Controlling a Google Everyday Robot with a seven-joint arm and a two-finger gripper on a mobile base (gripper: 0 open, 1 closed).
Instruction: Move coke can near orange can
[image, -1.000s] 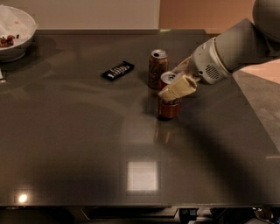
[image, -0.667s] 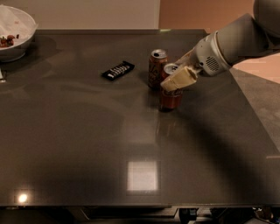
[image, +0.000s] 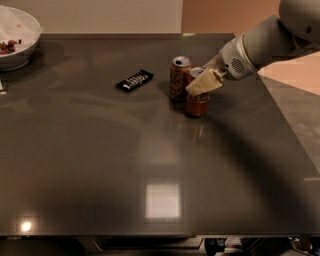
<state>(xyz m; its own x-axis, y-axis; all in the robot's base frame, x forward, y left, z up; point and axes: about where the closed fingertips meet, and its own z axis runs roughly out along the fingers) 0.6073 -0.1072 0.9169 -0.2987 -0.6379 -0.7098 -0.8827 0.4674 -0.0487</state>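
The coke can (image: 198, 104), red with white script, stands upright on the dark table (image: 100, 165), right beside the orange can (image: 178, 80) and just in front of it to the right. The orange can is dull orange-brown with a silver top. My gripper (image: 201, 82) reaches in from the upper right and is opening around the upper part of the coke can. A cream-coloured finger (image: 206, 82) crosses the front of the can.
A small black wrapped bar (image: 135, 80) lies to the left of the cans. A white bowl (image: 20, 45) with some food stands at the far left corner. The table's right edge runs close behind my arm.
My gripper has moved back and slightly right with the coke can, bringing it up beside the orange can. The orange can and the black bar have not moved.
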